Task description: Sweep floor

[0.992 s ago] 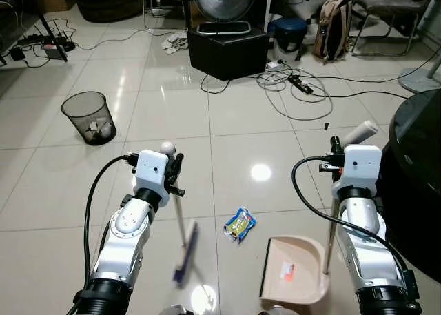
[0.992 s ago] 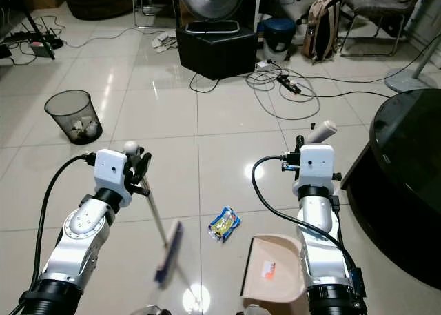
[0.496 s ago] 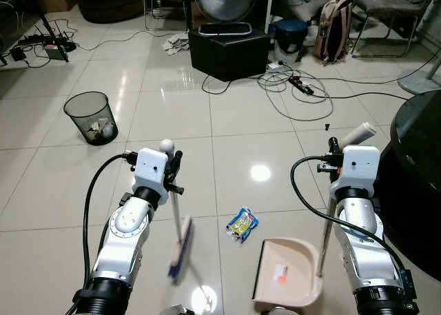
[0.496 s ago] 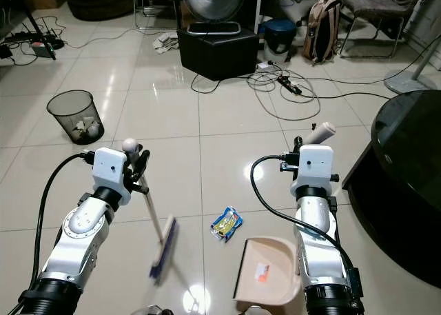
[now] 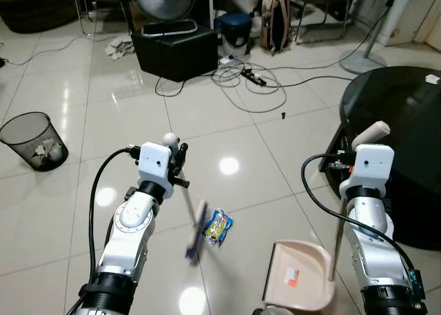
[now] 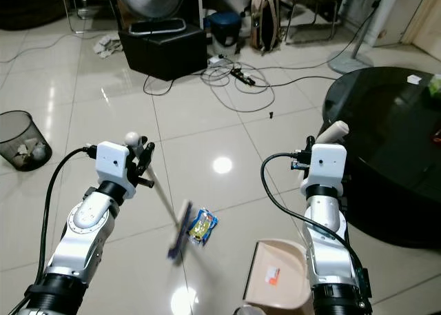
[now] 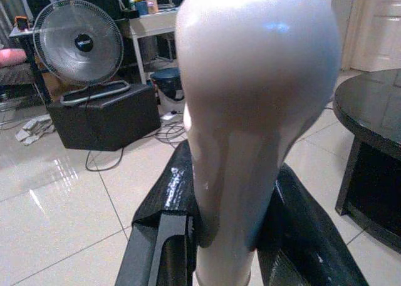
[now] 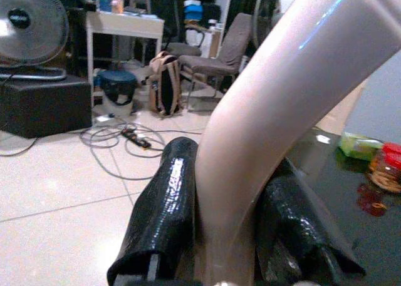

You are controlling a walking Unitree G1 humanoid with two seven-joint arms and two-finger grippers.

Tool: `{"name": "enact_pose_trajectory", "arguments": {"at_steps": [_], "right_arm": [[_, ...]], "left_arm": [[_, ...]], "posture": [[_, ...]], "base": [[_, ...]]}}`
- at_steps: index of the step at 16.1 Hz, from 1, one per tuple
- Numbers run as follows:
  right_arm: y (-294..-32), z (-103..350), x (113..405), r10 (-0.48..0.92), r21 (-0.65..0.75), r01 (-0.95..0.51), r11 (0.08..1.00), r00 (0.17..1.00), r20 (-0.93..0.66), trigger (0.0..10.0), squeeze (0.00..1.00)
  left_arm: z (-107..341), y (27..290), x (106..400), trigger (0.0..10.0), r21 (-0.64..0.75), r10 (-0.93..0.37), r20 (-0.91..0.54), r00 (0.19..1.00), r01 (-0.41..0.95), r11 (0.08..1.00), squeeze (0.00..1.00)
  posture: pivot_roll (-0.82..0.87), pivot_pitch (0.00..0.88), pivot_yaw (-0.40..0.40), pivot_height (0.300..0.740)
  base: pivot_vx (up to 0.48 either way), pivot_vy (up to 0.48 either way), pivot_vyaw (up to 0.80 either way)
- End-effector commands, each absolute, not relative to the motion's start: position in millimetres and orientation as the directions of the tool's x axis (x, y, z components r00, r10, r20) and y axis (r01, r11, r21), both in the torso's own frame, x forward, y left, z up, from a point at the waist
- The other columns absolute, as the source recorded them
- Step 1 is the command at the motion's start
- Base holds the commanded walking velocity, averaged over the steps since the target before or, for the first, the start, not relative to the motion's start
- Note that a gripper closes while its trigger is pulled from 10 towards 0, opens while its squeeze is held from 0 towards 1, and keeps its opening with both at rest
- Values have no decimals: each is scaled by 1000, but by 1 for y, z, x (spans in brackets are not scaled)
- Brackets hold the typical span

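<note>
The left gripper (image 7: pixel 225 236) is closed around the top of the broom handle (image 7: pixel 250 111); in its wrist view the two black fingers (image 7: pixel 169 217) press on both sides of the pale rounded grip. From there the thin shaft runs down and forward to the broom head (image 5: pixel 195 231), which is blurred but seems to stand on the floor (image 5: pixel 262 149) tiles just beside the small blue and yellow wrapper (image 5: pixel 218 225), on the wrapper's left side, perhaps already touching it.

The right gripper (image 8: pixel 219 236) holds the curved pale handle of the dustpan (image 5: pixel 301 285) in the same way, with fingers shut on it. The pan's beige tray lies flat on the tiles in front of the right arm, near the dark round table (image 5: pixel 400 129), and a small orange and white label is stuck on it. The wrapper is between the broom head and the pan, still a little apart from the pan's open edge.

I judge the step in hand is pushing the wrapper toward the pan. The next move calls for a short stroke of the broom to the right and a bit backward, while the right arm keeps the pan's lip pressed on the tiles so the wrapper does not slide under it.
</note>
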State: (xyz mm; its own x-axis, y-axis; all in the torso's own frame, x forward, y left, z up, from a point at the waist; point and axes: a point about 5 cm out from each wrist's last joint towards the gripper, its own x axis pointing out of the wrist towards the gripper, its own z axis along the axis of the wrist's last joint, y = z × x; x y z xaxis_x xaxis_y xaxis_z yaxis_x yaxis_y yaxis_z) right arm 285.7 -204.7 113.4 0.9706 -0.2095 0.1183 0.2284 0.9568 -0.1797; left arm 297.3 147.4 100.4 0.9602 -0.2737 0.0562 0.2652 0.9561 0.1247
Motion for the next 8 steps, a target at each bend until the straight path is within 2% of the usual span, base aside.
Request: {"name": "enact_pose_trajectory", "arguments": {"at_steps": [1,8], "right_arm": [[-199,123,290,-194,-150,218,964,968,158,10000,0],[-197,122,288,-194,-145,215,966,970,150,10000,0]], "left_arm": [[108,154,298,10000,160,-266,90,960,250,955,0],[110,154,298,10000,166,-267,98,959,249,954,0]], "posture": [[-35,38,56,740],[-32,33,58,740]], "base": [[371,0,0],[371,0,0]]}}
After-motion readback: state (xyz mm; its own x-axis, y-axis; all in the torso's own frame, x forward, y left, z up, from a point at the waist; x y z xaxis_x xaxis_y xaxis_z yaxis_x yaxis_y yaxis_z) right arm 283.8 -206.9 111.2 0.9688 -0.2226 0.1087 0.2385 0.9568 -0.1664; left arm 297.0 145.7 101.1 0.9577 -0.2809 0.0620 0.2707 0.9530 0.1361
